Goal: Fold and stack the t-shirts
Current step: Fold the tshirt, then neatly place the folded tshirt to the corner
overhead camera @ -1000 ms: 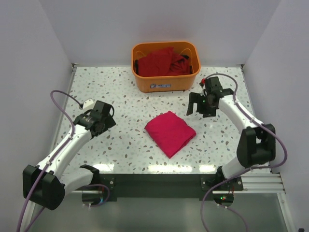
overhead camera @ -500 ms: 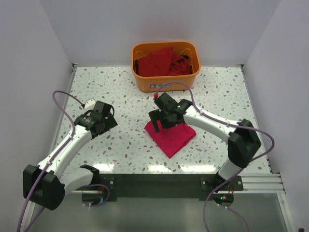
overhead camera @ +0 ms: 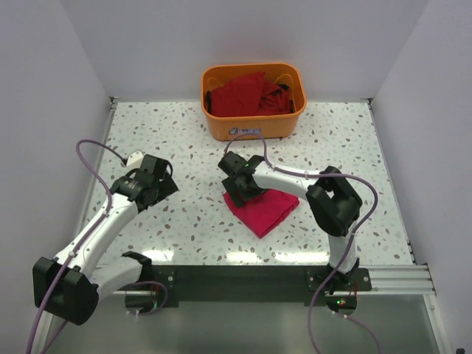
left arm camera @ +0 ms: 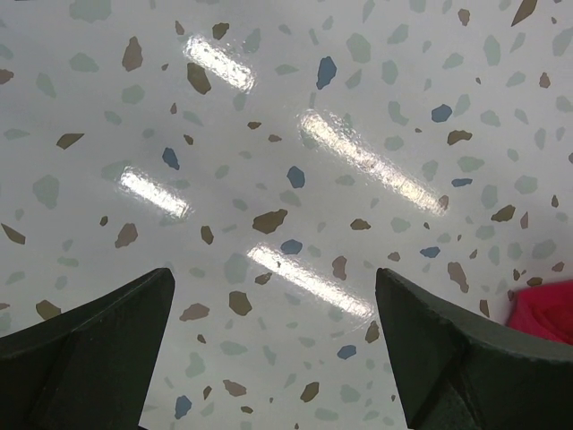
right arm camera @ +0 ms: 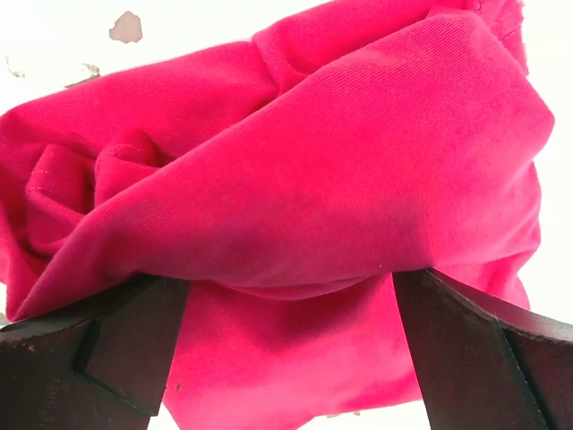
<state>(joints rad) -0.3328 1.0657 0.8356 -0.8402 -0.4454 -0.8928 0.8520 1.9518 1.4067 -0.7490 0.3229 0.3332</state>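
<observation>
A bright pinkish-crimson t-shirt [overhead camera: 267, 210] lies folded on the table's middle. My right gripper [overhead camera: 238, 187] is low at its far-left corner. In the right wrist view that t-shirt [right arm camera: 295, 152] fills the picture, and a bulging fold of it hangs between the wide-apart fingers of my right gripper [right arm camera: 291, 291], which is open. Darker red t-shirts [overhead camera: 247, 96] are heaped in the orange basket. My left gripper [overhead camera: 157, 184] is open over bare table to the left; in its wrist view my left gripper [left arm camera: 273, 287] holds nothing, and an edge of the pink t-shirt [left arm camera: 548, 309] shows at the right.
The orange plastic basket [overhead camera: 254, 130] stands at the back centre of the speckled table [overhead camera: 346, 147]. White walls close in the left, right and back sides. The right arm's cable [overhead camera: 251, 140] loops just in front of the basket.
My right arm has swung from the back right of the table leftward and down to the folded t-shirt's far-left corner. The left arm has barely moved.
</observation>
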